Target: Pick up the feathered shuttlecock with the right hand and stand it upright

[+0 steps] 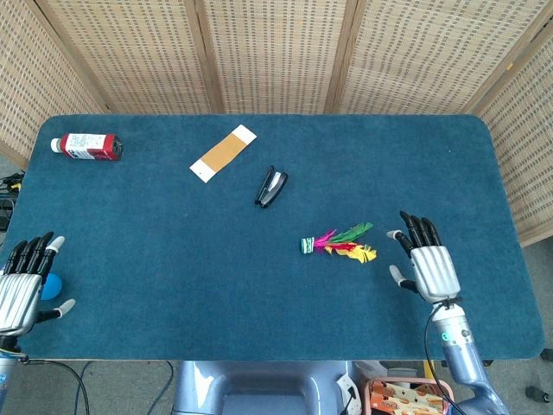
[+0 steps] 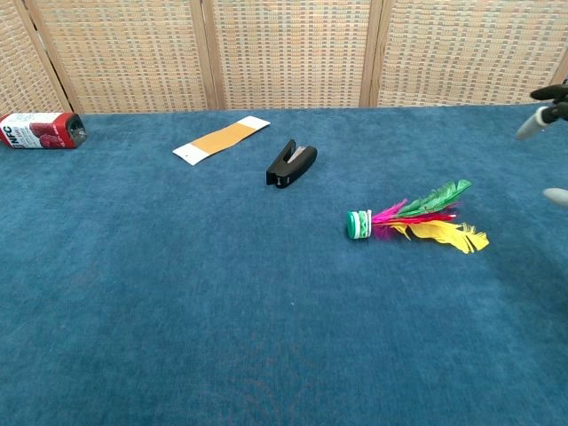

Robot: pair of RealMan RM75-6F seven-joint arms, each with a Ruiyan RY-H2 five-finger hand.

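The feathered shuttlecock [image 1: 337, 241] [image 2: 410, 220] lies on its side on the blue table, its green-and-white base pointing left and its green, pink and yellow feathers fanning right. My right hand [image 1: 422, 262] hovers just right of the feathers, fingers spread and holding nothing; only its fingertips [image 2: 543, 115] show at the right edge of the chest view. My left hand [image 1: 24, 284] rests at the table's near left corner, fingers apart and empty.
A black stapler [image 1: 271, 187] lies behind and left of the shuttlecock. An orange-and-white strip [image 1: 224, 153] lies further back, and a red bottle [image 1: 87, 146] lies on its side at the far left. Wicker screens [image 1: 276, 52] stand behind the table.
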